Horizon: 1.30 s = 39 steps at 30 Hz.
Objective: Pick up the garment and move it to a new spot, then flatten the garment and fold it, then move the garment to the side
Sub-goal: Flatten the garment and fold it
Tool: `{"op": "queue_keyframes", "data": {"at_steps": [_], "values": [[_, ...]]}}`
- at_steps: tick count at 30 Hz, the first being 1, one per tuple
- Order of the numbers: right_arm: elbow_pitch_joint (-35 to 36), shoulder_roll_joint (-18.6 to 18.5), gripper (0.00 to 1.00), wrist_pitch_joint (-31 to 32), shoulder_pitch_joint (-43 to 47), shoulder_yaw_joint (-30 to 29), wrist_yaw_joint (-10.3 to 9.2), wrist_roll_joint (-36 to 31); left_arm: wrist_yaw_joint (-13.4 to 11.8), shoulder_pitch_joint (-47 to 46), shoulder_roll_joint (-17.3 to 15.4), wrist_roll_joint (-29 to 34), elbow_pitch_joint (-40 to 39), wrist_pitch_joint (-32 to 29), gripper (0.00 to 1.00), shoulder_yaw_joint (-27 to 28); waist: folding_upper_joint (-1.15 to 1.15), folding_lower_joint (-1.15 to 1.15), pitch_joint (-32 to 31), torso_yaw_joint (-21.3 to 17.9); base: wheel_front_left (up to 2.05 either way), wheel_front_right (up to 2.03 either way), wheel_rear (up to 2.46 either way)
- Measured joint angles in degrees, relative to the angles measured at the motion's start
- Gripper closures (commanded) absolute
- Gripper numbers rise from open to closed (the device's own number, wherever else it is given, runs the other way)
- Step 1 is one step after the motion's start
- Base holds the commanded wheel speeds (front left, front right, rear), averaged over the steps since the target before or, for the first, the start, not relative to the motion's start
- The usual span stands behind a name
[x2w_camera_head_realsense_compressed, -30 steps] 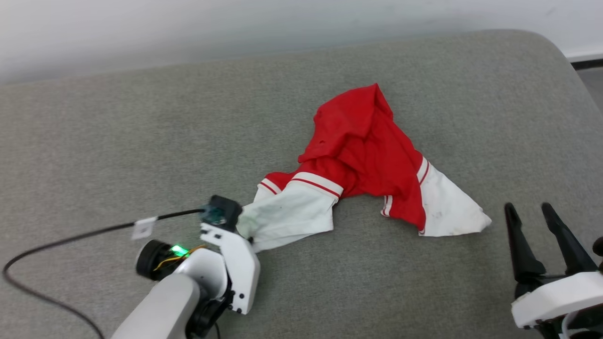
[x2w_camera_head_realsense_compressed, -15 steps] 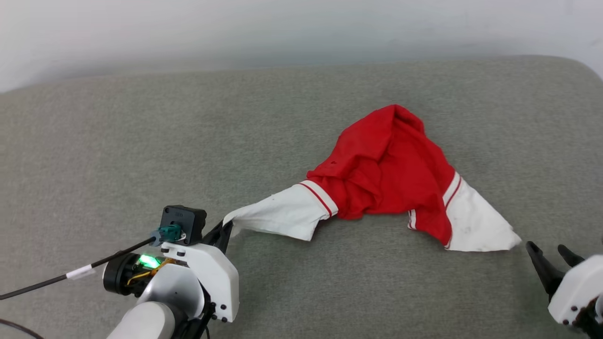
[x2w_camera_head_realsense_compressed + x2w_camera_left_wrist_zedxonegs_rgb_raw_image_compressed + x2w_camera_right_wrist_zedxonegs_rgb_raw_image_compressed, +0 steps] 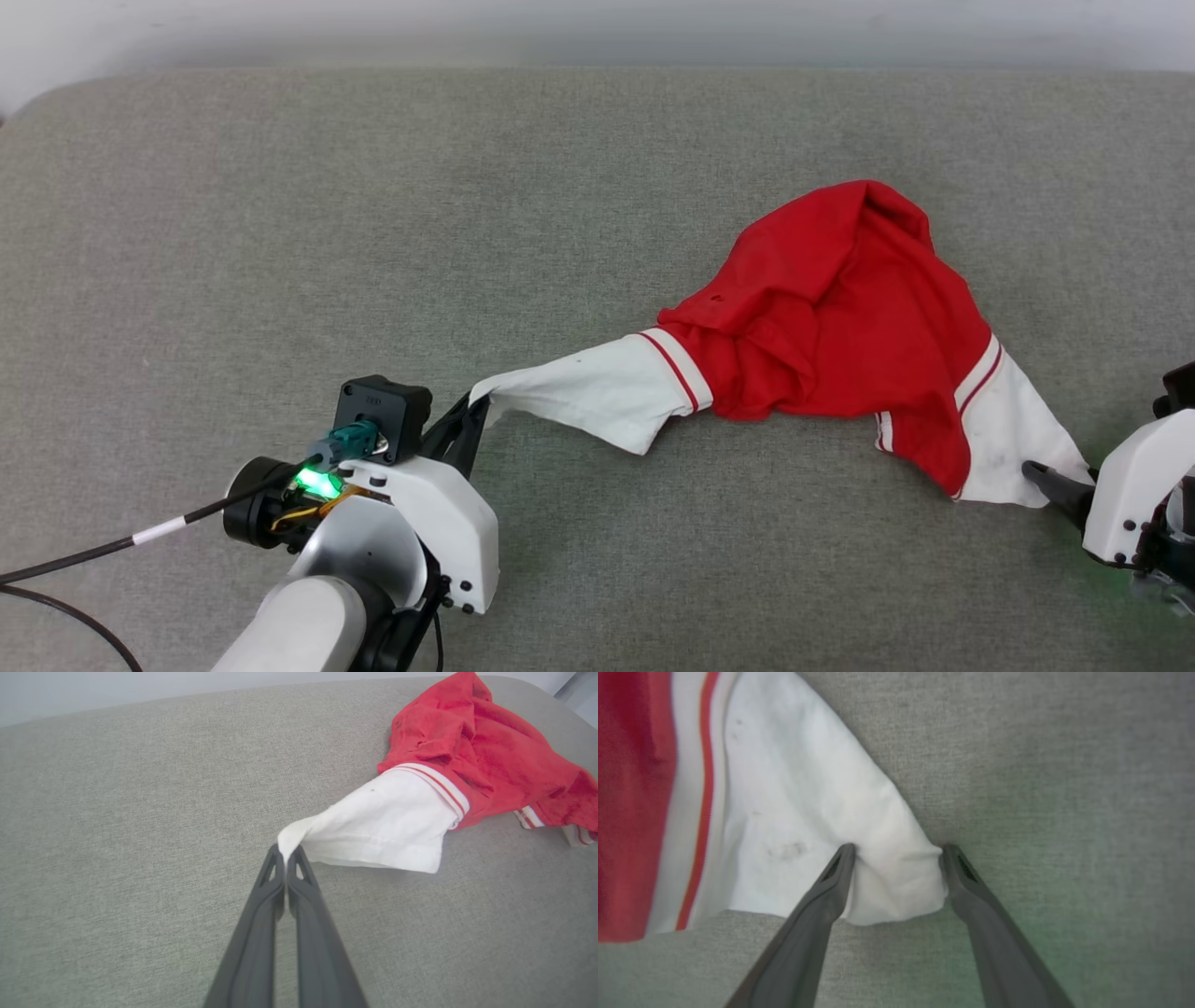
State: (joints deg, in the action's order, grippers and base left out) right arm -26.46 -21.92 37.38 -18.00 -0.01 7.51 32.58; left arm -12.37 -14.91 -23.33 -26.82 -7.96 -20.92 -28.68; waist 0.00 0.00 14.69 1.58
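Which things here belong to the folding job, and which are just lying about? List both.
Job:
- red jersey-style garment with white short sleeves
- left gripper, shut on one white sleeve's tip
- right gripper, open around the other sleeve's corner

Lying about:
- grey woven upholstered surface
- black cable with a white tag
- pale wall

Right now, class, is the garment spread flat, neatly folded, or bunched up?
Bunched up: the garment lies as a crumpled red heap, with only its white sleeves stretching outward.
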Motion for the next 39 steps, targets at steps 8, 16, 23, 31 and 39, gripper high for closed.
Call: {"op": "queue_keyframes", "data": {"at_steps": [8,16,23,31,39], "values": [[-0.52,-0.62,1.00,-1.80,-0.54,0.73,-0.01,0.33,-0.57,0.91,-0.01,-0.59,0.75,2.14,1.00,1.03,0.00,0.00,-1.44,0.25,0.00,0.00,0.00],[15.52,-1.63,1.00,-4.90,2.84,-2.02,-0.01,-3.08,-3.30,1.94,-1.91,-0.31,-4.27,5.13,1.00,5.20,0.00,0.00,-5.27,-0.64,0.00,0.00,0.00],[30.03,-0.62,1.00,-5.05,1.48,-5.32,0.00,-7.66,-2.98,-2.35,-4.08,-1.25,-7.56,4.47,1.00,8.83,0.00,0.00,-7.23,-1.77,0.00,0.00,0.00],[30.06,0.33,1.00,-4.70,-13.80,-4.86,0.00,-8.88,1.41,-21.80,-2.93,-4.08,-0.19,1.54,1.00,10.44,0.00,0.00,-5.69,-2.15,0.00,0.00,0.00],[21.17,0.33,1.00,-10.82,-35.67,-2.81,0.00,-7.59,4.33,-45.53,1.03,-0.30,15.73,8.35,1.00,10.53,0.00,0.01,0.03,-2.56,0.00,0.00,0.00]]}}
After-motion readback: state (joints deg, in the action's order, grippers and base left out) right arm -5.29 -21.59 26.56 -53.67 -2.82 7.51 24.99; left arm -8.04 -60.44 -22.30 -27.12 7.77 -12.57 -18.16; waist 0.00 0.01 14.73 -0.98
